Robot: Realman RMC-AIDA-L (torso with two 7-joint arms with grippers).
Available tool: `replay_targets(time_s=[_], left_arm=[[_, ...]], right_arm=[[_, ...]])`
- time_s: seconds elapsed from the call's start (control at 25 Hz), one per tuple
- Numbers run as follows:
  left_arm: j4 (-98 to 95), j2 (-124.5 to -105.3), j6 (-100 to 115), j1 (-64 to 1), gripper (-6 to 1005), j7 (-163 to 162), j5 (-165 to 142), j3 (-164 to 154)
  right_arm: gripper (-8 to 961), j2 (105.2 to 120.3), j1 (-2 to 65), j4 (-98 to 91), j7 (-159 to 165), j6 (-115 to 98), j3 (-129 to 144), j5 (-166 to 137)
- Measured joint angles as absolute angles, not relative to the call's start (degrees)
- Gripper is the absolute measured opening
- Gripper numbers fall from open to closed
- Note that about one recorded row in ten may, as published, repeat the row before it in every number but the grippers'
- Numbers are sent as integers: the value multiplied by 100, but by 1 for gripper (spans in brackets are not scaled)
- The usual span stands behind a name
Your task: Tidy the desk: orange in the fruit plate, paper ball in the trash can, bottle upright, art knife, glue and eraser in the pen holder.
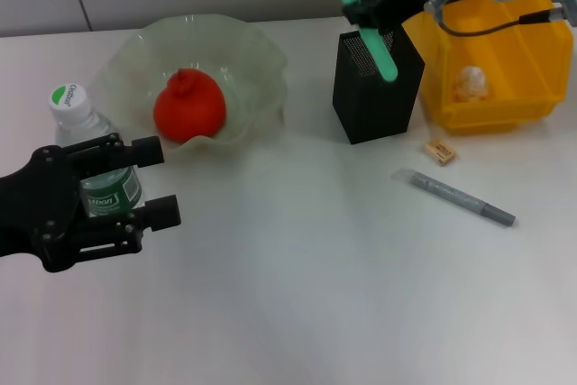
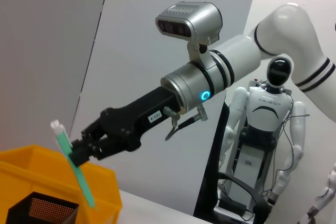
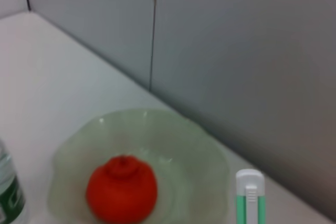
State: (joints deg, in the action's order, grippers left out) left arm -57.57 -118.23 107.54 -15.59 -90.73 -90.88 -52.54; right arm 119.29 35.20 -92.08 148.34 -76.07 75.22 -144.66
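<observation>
The orange (image 1: 189, 105) lies in the pale-green fruit plate (image 1: 257, 47); both also show in the right wrist view, orange (image 3: 122, 187) and plate (image 3: 202, 153). The bottle (image 1: 83, 137) stands upright at the left, with my left gripper (image 1: 155, 182) open and both fingers in front of it. Above the black mesh pen holder (image 1: 374, 105), my right gripper (image 1: 358, 8) is shut on the green glue (image 1: 383, 56), whose lower end is still outside the holder. The paper ball (image 1: 471, 83) sits in the yellow trash can (image 1: 532, 51). On the table lie the eraser (image 1: 439, 151) and the grey art knife (image 1: 462, 197).
The trash can stands directly behind and right of the pen holder, almost touching it. The left wrist view looks across at my right arm holding the glue (image 2: 71, 163) over the pen holder (image 2: 42, 211), with another robot (image 2: 270, 124) standing in the background.
</observation>
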Motion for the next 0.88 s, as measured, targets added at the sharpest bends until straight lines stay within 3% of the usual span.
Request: replay_targets(time_s=[0.36, 0.88], left_arm=[[-5755, -11827, 10758, -1547, 783, -9064, -9088, -5230], [-5556, -11817, 10758, -1591, 783, -8927, -9088, -5053]], right_arm=[[231, 11924, 3160, -8813, 13968, -6429, 7492, -13870], [243, 11919, 3150, -7355, 13040, -5286, 7553, -13469]])
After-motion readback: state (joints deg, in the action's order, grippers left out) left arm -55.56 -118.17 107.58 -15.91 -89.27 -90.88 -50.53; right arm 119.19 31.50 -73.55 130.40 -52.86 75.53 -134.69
